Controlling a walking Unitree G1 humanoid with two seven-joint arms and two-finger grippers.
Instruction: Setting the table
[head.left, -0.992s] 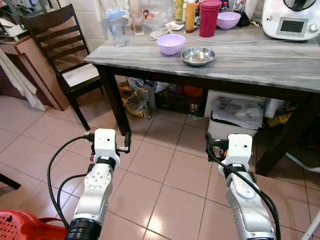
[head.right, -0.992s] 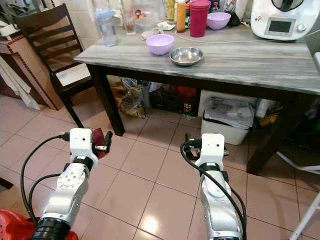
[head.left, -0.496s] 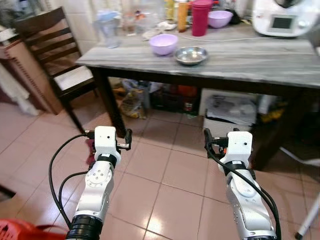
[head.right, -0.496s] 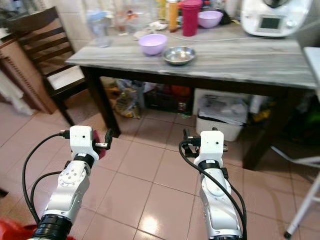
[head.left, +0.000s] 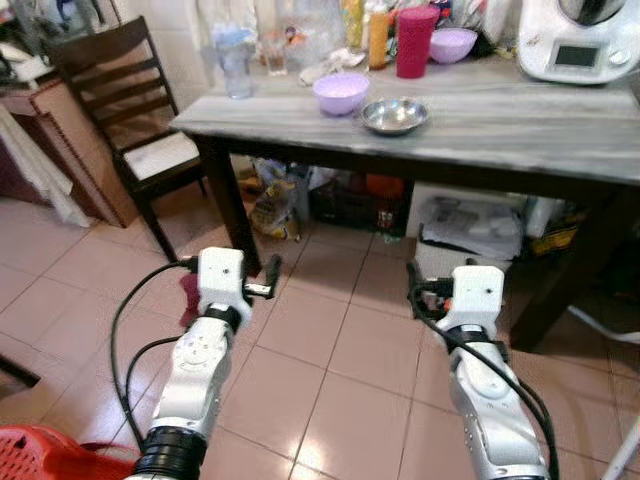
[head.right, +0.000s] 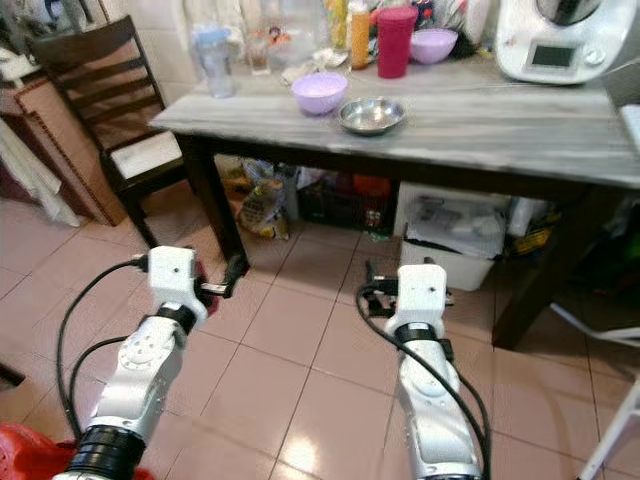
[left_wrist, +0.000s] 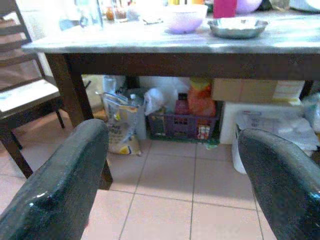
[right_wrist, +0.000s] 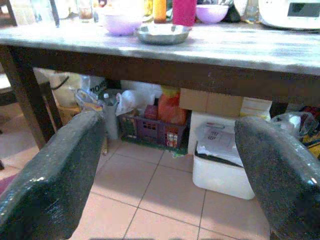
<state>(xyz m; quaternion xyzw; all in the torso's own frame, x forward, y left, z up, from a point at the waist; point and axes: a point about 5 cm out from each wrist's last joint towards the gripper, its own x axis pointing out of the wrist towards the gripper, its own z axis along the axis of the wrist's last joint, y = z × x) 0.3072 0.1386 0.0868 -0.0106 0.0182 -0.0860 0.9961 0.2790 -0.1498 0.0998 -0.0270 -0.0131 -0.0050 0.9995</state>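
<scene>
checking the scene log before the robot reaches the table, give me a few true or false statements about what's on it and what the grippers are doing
1. The steel bowl sits beside the lilac bowl on the table. True.
2. The left gripper is shut on a cup. False: it is open and empty.
3. A dark wooden chair stands at the table's left end. True.
4. The right gripper rests on the tabletop. False: it hangs open above the floor tiles, short of the table.

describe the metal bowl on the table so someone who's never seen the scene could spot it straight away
Start at the grey wood-grain table against the tiled wall. Near its front edge, toward the chair end, two bowls sit side by side. The steel bowl is the shallow, shiny silver one, on the side of the lilac plastic bowl away from the chair; it is the only metal dish there.
</scene>
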